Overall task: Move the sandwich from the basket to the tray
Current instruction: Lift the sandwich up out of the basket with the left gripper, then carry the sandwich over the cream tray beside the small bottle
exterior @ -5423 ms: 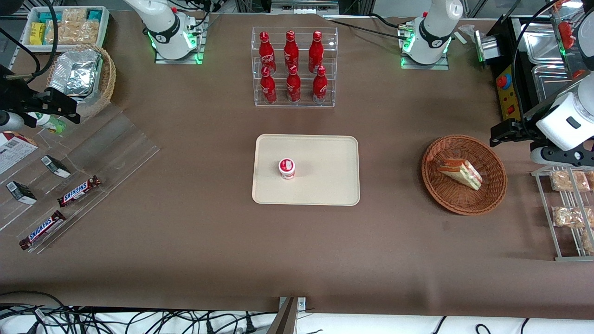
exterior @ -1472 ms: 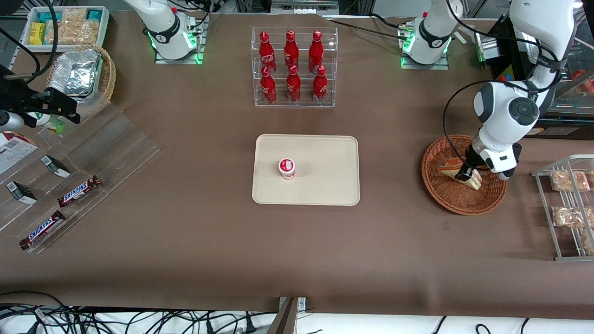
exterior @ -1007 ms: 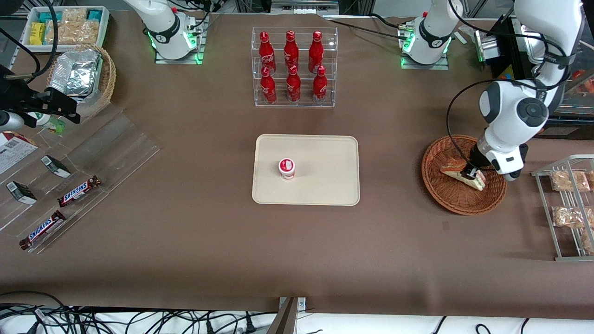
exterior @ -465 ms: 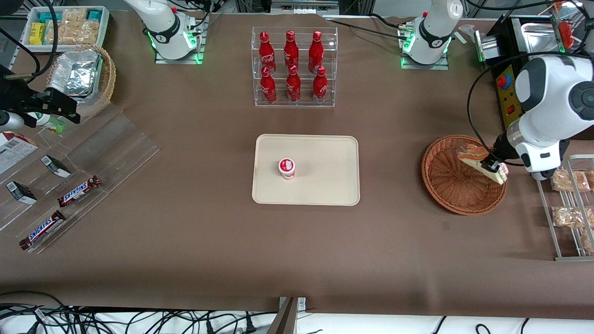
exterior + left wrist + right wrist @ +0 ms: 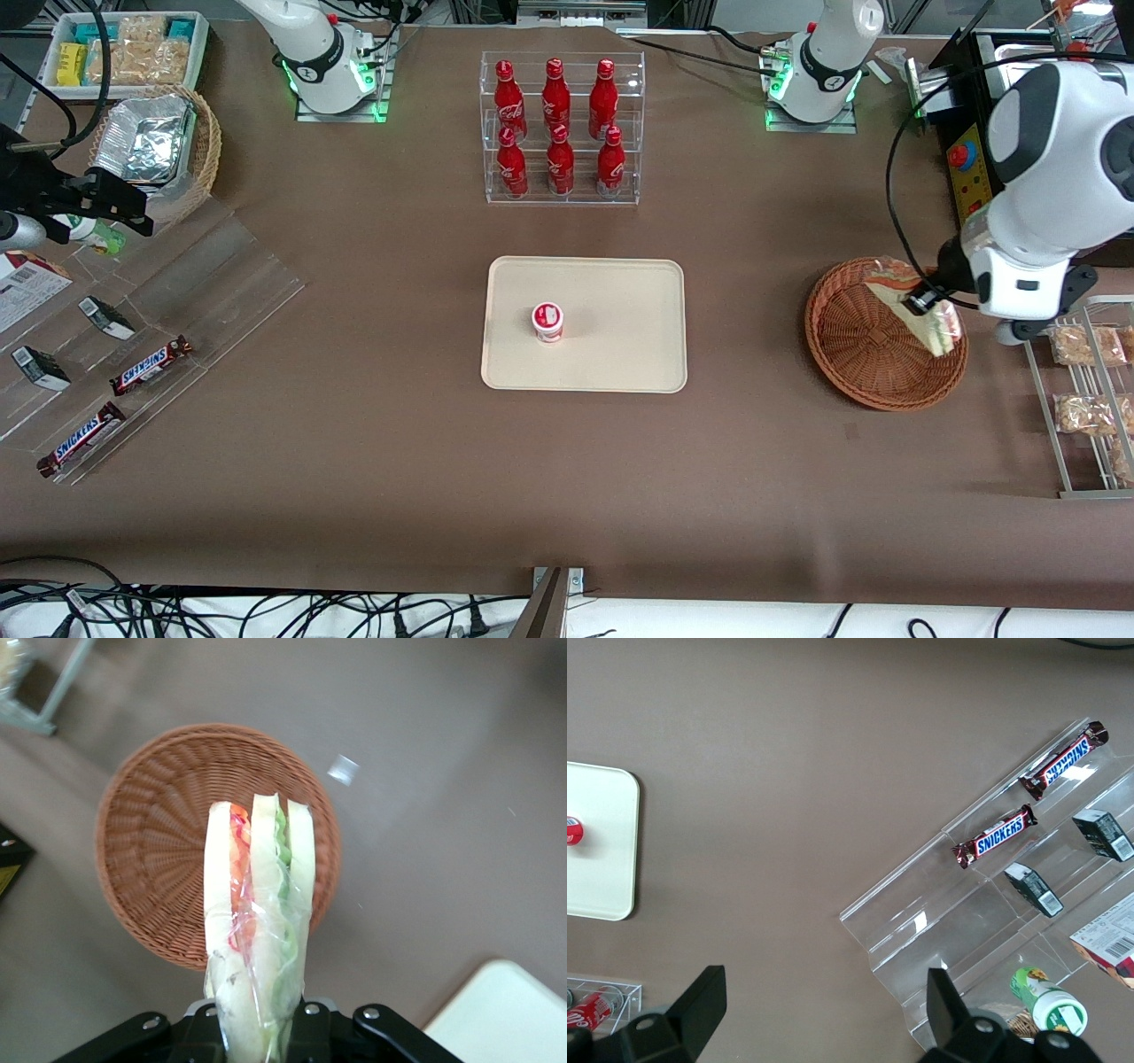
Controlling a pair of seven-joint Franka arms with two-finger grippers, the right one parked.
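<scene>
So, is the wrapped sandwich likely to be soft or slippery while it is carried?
Probably soft: the sandwich, layered white bread, could squash in the pincer shut on it above the basket. Its clear wrap looks smooth, so it may slip.

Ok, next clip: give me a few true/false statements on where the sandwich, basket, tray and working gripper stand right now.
1. The gripper is shut on the sandwich. True.
2. The sandwich lies on the basket floor. False: it hangs lifted above the basket, which holds nothing.
3. The tray carries only a small red-and-white cup. True.
4. The sandwich already hovers over the tray. False: it is above the basket's rim, toward the working arm's end of the table.
5. The wrapped sandwich shows red and green filling. True.
</scene>
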